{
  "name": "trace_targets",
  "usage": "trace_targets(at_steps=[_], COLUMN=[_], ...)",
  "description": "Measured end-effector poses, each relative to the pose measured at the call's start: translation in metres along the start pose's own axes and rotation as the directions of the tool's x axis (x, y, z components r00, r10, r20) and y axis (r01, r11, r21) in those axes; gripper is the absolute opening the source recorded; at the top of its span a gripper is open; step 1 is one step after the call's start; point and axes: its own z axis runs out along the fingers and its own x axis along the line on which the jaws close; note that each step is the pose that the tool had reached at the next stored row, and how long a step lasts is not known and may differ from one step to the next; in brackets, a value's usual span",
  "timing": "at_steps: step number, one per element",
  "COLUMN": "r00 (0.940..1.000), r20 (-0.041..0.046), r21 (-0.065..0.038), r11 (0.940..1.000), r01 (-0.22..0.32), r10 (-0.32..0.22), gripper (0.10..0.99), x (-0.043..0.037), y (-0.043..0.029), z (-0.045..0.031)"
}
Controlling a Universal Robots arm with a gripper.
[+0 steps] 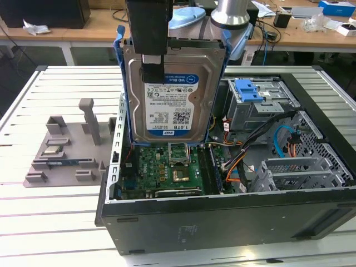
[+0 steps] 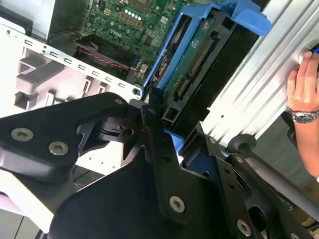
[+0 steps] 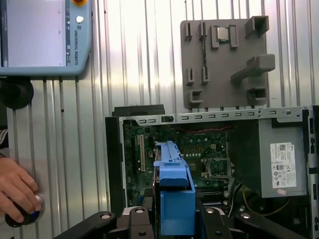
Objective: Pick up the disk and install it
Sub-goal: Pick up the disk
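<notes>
**Inspector:** Exterior view: your gripper [image 1: 149,64] pinches the disk [image 1: 169,94], held upright above the open case [image 1: 222,222].

**Operator:** And the wrist views?

**Inspector:** Second wrist view: jaws closed on it. First wrist view: it hangs over the motherboard [image 3: 199,147]. Pickup is done and the install is pending. I judge seating demands square alignment.

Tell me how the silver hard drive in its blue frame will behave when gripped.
The silver metal hard drive looks rigid and probably heavy for its size. Its blue plastic carrier frame may flex under the black pincer.
</notes>
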Motion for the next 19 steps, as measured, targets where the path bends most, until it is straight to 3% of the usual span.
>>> trace_targets(at_steps=[2,5,7,19], r00=[1.0,1.0,1.0,1.0], r20=[0.0001,0.0001,0.0,-0.0001], r21=[0.0,0.0,0.0,-0.001], r11=[1.0,1.0,1.0,1.0], r01=[0.0,0.0,0.0,0.0], r10=[0.0,0.0,0.0,0.0], gripper=[0.373,0.373,0.373,0.373], x=[0.0035,0.0034,0.0025,0.0002], y=[-0.0011,-0.0098,-0.0256,-0.0719], z=[0.0001,0.0,-0.0002,-0.0008])
